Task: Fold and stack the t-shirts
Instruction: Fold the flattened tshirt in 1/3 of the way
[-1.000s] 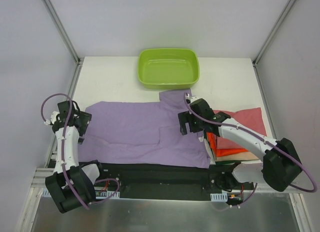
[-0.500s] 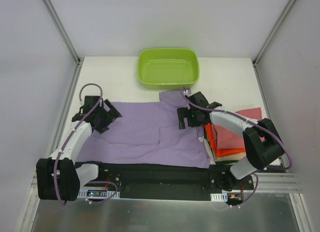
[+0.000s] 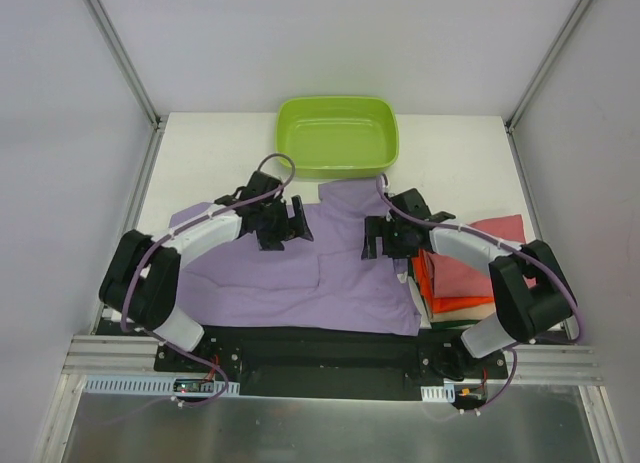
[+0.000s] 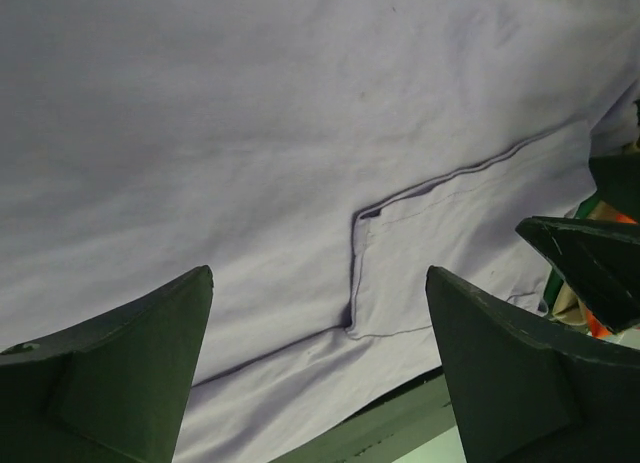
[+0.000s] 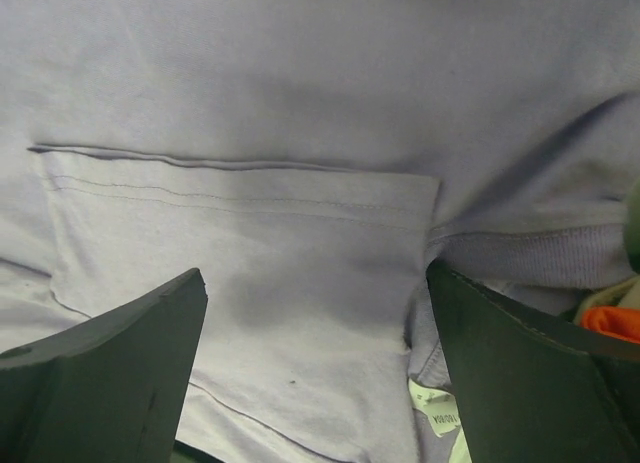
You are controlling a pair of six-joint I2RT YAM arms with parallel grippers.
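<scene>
Large lilac cotton t-shirt [image 3: 270,278] spread flat on the white table [image 3: 200,153], left gripper [image 3: 286,224] and right gripper [image 3: 381,240] low over it, jaws wide, holding nothing, folded rose-red and orange t-shirts [image 3: 465,268] stacked at its right edge, lime-green plastic tub [image 3: 337,135] behind.

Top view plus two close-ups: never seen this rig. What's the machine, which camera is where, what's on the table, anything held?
Two small robot arms are bolted at the near edge of a white table. The wide picture is from a fixed camera above and behind them. Each close-up is from a camera on one wrist; the dark wedges at the bottom are that arm's own fingers. On the table: a large lilac cotton t-shirt spread flat, to its right a folded rose-red shirt stacked on a folded orange shirt, and a lime-green plastic tub at the far edge. The left hand and right hand are both over the lilac t-shirt, jaws open, holding nothing.
</scene>
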